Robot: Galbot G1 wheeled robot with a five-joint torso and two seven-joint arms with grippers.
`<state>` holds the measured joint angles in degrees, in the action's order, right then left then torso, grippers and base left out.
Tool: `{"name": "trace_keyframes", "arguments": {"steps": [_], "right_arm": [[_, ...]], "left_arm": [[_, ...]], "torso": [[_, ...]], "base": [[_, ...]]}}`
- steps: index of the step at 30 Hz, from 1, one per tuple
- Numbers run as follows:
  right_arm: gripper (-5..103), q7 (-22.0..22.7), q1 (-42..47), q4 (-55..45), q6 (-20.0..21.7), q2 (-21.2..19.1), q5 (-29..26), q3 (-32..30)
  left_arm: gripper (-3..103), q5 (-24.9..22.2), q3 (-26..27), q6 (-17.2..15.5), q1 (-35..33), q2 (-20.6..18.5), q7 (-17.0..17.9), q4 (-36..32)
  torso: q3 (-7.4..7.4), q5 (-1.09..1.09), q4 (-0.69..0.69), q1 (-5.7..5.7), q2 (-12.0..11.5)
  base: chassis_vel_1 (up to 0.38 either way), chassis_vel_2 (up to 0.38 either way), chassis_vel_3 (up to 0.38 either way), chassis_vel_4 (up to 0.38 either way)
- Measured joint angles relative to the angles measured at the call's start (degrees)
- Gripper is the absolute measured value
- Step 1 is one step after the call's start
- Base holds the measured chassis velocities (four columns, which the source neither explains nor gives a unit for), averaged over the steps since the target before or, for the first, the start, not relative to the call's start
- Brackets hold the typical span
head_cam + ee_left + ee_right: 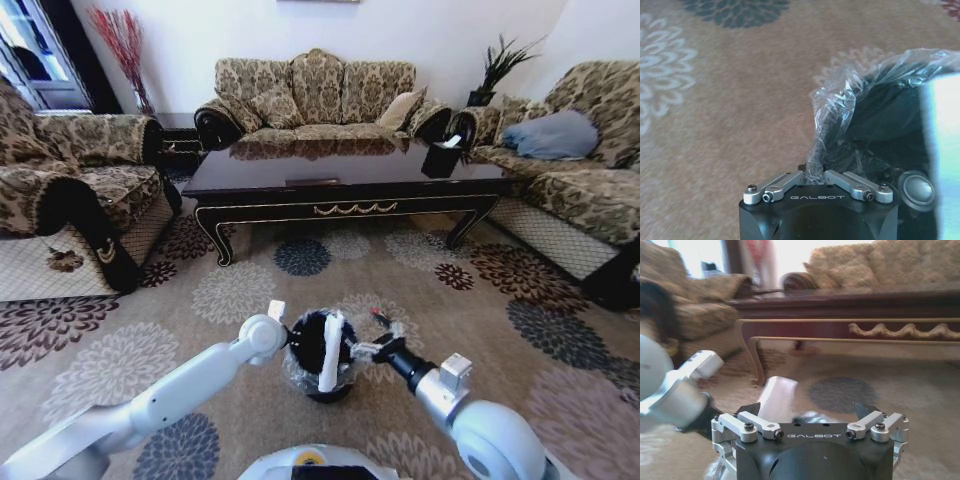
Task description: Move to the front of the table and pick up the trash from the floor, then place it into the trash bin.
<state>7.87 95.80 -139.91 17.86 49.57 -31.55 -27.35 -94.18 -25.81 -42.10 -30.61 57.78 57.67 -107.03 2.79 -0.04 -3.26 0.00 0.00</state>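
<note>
The black trash bin (312,340) with its clear bag stands on the patterned floor (240,290) just in front of me. A white piece of trash (330,365) is above its opening, dropping in. My left gripper (279,318) is at the bin's left rim, shut on a fold of the clear bag (832,107). My right gripper (375,348) hangs open at the bin's right rim, with the white trash (777,397) just beyond one fingertip. The dark table (340,180) stands farther ahead.
Patterned sofas stand to the left (70,200), behind the table (315,95) and to the right (570,180). A black tissue box (440,158) sits on the table's right end. Open carpet lies between the bin and the table's front rail (880,330).
</note>
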Motion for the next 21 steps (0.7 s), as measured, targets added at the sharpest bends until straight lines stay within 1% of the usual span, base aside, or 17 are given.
{"name": "trace_keyframes", "arguments": {"steps": [1,2,3,5,7,8,9,10,11,13,14,15,17,18,19,20,21], "right_arm": [[100,-0.07,-0.37,1.55,-0.94,0.28,1.41,0.01],[100,1.49,-0.36,1.69,0.27,0.46,0.84,0.06],[100,1.63,-0.40,2.82,-0.92,0.65,2.82,-0.28],[100,0.81,-0.36,3.36,-1.59,0.54,2.55,-0.83],[100,2.27,-0.10,2.50,0.65,0.21,-1.02,-1.28],[100,2.38,-0.42,2.85,-0.11,0.21,0.57,-1.66],[100,1.63,-0.67,2.73,0.03,-0.14,-1.57,-2.55],[100,3.25,-0.48,1.44,2.72,-0.25,-4.02,-2.52],[100,3.25,-0.48,1.44,2.72,-0.25,-4.02,-2.52],[100,2.76,-1.07,2.79,0.33,0.02,1.97,-2.85],[100,2.94,-0.70,2.31,2.03,-0.14,-4.39,-2.67],[100,5.32,-0.55,1.17,4.89,0.22,-5.03,-2.46],[100,4.38,-0.58,1.50,3.29,0.45,-3.14,-2.58],[100,2.96,-0.32,1.46,2.38,0.50,-5.23,-2.52],[100,4.80,-0.19,0.47,5.01,0.62,-9.98,-2.36],[100,7.17,-0.29,-0.84,8.02,1.18,-9.72,-2.16],[100,3.11,-0.12,-0.24,4.22,1.29,-6.42,-2.58]], "left_arm": [[0,-0.41,-1.00,0.00,0.20,0.92,0.37,-0.30],[0,-0.60,-1.57,0.00,0.29,1.40,0.72,-0.43],[0,-0.67,-2.17,-0.02,0.49,1.81,1.05,-0.46],[0,-0.85,-2.47,-0.02,0.53,2.02,1.11,-0.56],[0,-0.97,-2.77,-0.02,0.70,2.07,1.16,-0.72],[0,-0.95,-2.82,-0.02,0.83,2.07,1.23,-0.72],[0,-1.05,-2.77,-0.02,0.87,1.87,1.23,-0.66],[0,-1.06,-2.70,-0.02,0.91,1.64,1.27,-0.64],[0,-1.06,-2.70,-0.02,0.91,1.64,1.27,-0.64],[0,-1.15,-2.67,-0.02,1.01,1.45,1.30,-0.69],[0,-1.29,-2.47,-0.02,0.87,1.36,1.29,-0.92],[0,-1.25,-2.34,-0.02,0.74,1.32,1.35,-1.04],[0,-1.26,-2.23,-0.02,0.57,1.34,1.37,-1.11],[0,-1.34,-2.10,-0.02,0.35,1.35,1.35,-1.21],[0,-1.35,-2.00,-0.02,0.16,1.30,1.35,-1.25],[0,-1.24,-1.98,-0.03,0.03,1.15,1.46,-1.25],[0,-1.26,-1.90,-0.04,-0.11,0.99,1.47,-1.25]], "torso": [[0.01,0.07,0.05,0.00,0.00],[0.01,0.08,0.04,0.00,0.00],[0.00,0.02,0.03,0.00,0.00],[0.01,0.05,0.03,0.00,0.00],[0.01,0.05,0.03,0.00,0.00],[0.00,0.02,0.00,0.00,0.00],[0.01,0.05,0.07,0.00,0.00],[0.01,0.07,0.05,0.00,0.00],[0.01,0.07,0.05,0.00,0.00],[0.01,0.00,0.06,0.00,0.00],[0.01,0.08,0.06,0.00,0.00],[0.01,0.06,0.03,0.00,0.00],[0.01,-0.01,0.02,0.00,0.00],[0.00,0.01,0.05,0.00,0.00],[0.01,0.05,0.05,0.00,0.00],[0.00,0.04,0.03,0.00,0.00],[0.00,0.02,0.03,0.00,0.00]], "base": [[0.000,0.000,0.000,0.000],[0.000,0.000,0.000,0.000],[0.000,0.000,0.000,0.000],[0.000,0.000,0.000,0.000],[0.000,0.000,0.000,0.000],[0.000,0.000,0.000,0.000],[0.000,0.000,0.000,0.000],[0.000,0.000,0.000,0.000],[0.000,0.000,0.000,0.000],[0.000,0.000,0.000,0.000],[0.000,0.000,0.000,0.000],[0.000,0.000,0.000,0.000],[0.000,0.000,0.000,0.000],[0.000,0.000,0.000,0.000],[0.000,0.000,0.000,0.000],[0.000,0.000,0.000,0.000],[0.000,0.000,0.000,0.000]]}}
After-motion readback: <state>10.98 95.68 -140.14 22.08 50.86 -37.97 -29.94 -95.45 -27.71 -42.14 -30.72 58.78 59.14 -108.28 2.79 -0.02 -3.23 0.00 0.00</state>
